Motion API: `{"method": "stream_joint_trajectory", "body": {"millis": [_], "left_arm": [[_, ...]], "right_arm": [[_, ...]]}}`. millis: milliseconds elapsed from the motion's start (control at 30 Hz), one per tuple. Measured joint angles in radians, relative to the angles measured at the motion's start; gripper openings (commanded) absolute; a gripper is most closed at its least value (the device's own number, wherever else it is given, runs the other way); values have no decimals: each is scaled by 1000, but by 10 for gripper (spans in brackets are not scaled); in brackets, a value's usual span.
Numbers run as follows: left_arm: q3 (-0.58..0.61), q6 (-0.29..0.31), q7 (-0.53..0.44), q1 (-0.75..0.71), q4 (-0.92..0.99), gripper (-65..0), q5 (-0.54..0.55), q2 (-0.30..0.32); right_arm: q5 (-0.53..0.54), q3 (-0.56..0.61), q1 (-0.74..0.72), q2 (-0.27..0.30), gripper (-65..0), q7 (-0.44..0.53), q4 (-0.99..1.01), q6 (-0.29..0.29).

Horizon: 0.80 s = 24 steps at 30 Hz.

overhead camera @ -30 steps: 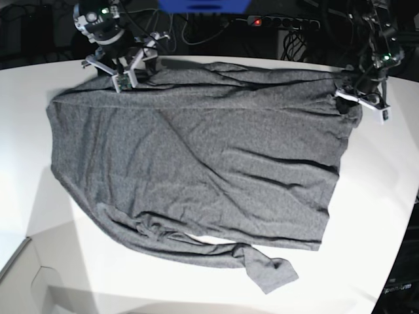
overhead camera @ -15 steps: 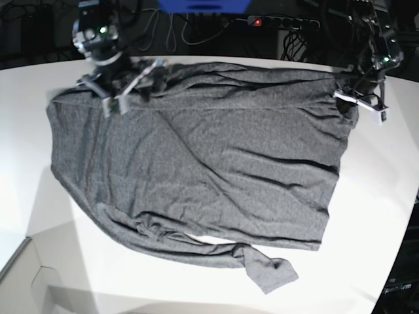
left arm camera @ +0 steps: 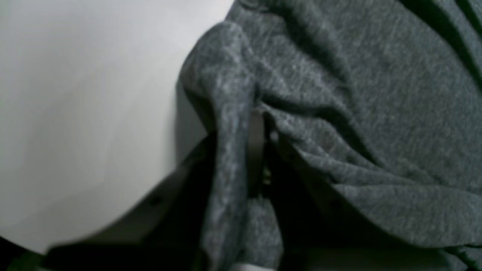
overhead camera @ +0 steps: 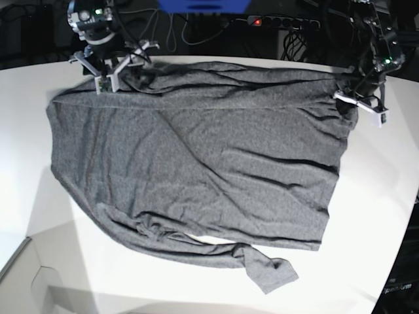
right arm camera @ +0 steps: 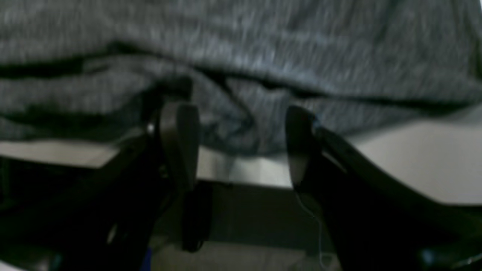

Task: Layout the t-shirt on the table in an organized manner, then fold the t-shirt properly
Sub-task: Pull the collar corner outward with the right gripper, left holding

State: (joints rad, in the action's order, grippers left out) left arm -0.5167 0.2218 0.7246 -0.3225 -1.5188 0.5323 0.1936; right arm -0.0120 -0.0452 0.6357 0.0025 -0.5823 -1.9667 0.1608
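With the left tool point(overhead camera: 359, 103) pinched on the t-shirt point(overhead camera: 196, 163) edge and the right tool point(overhead camera: 112, 70) gaping empty, close the right on cloth before both pull taut across the surface point(overhead camera: 380, 216).

Base view: bright, even overhead light on white tabletop point(overhead camera: 386, 196), soft shadows in t-shirt point(overhead camera: 196, 157) folds, mild bending at frame edges. Both wrist views dim, blurred — right wrist smeared; foreground black, out of focus.
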Motion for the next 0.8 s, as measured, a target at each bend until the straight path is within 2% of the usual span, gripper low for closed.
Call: {"method": "stream_joint_trajectory", "body": {"millis": [100, 367, 800], "left_arm": [[0, 0, 2, 3, 1, -649, 0, 0], [1, 0, 9, 19, 5, -649, -7, 0], [2, 0, 11, 16, 5, -649, 1, 14]], "right_arm": [[0, 14, 11, 0, -285, 1, 0, 0], [8, 175, 17, -3, -285, -8, 1, -2], [8, 179, -34, -2, -286, 3, 76, -3]]}}
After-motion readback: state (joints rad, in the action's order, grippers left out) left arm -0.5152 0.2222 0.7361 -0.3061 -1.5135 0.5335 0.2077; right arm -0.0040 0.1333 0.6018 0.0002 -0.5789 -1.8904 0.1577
